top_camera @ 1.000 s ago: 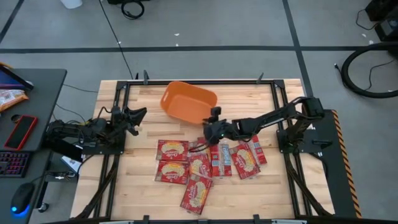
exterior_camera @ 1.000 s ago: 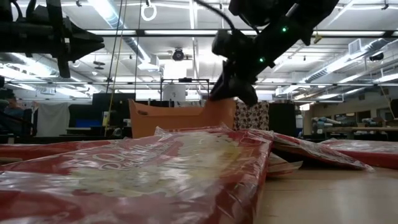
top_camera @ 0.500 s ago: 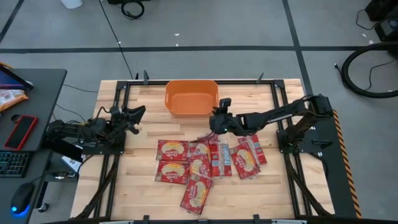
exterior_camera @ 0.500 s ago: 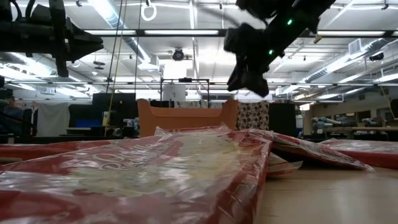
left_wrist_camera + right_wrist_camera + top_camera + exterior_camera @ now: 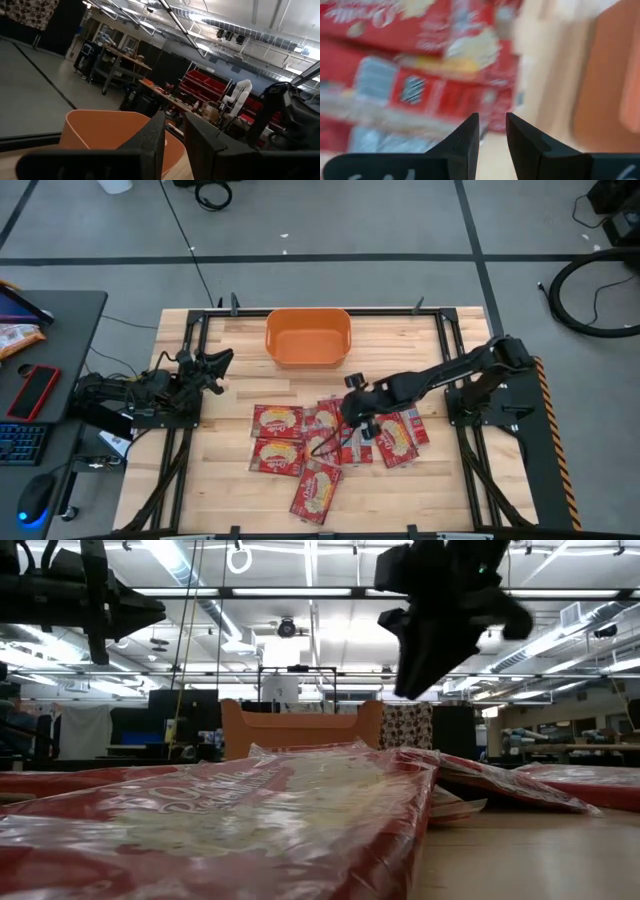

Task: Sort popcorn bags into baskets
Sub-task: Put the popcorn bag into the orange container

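From above, the orange basket (image 5: 308, 337) is sitting at the far middle of the wooden counter (image 5: 230, 395), and the popcorn bags (image 5: 330, 444) are lying in an overlapping heap nearer the front. The right gripper (image 5: 358, 418) is hanging over the heap's right part; the left gripper (image 5: 218, 364) is waiting at the counter's left edge.

At counter height, one bag (image 5: 230, 820) is filling the foreground, the basket (image 5: 300, 730) is standing behind it, and the right gripper (image 5: 425, 675) is hovering well above the bags.

Through the left wrist camera, the jaws are standing a narrow slit apart, gripping nothing, with the basket (image 5: 100, 132) beyond them.

Through the right wrist camera, the jaws are likewise slightly parted and bare, pointing down at blurred bags (image 5: 420, 75), with the basket (image 5: 607, 85) to one side.
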Tool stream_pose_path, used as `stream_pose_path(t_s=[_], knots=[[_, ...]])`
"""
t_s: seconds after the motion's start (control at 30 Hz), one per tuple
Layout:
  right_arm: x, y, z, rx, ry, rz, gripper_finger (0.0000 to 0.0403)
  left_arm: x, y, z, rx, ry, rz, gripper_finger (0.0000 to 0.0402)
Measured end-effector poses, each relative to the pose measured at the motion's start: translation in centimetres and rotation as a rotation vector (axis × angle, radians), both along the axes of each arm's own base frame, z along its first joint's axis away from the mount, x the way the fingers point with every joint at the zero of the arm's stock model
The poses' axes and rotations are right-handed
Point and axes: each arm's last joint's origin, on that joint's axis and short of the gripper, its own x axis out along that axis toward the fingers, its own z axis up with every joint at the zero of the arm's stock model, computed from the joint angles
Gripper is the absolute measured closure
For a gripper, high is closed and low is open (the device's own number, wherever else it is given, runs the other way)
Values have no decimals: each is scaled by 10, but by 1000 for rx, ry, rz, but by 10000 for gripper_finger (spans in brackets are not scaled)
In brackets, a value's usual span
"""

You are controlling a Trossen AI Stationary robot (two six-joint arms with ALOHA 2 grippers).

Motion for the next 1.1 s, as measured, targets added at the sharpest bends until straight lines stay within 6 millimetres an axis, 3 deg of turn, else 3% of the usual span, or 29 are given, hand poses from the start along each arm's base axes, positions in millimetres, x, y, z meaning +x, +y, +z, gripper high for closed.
stream_pose_path(t_s=[0.13, 0.4, 0.6, 1.1], knots=[[-4, 5, -1, 82, 180, -14, 299, 0, 0, 0, 0, 1, 0, 328], [-28, -15, -12, 160, 468, -202, 254, 0, 0, 0, 1, 2, 1, 328], [-29, -31, -32, 148, 437, -204, 219, 0, 0, 0, 1, 0, 1, 328], [-41, -39, -71, 244, 406, -141, 240, 0, 0, 0, 2, -1, 1, 328]])
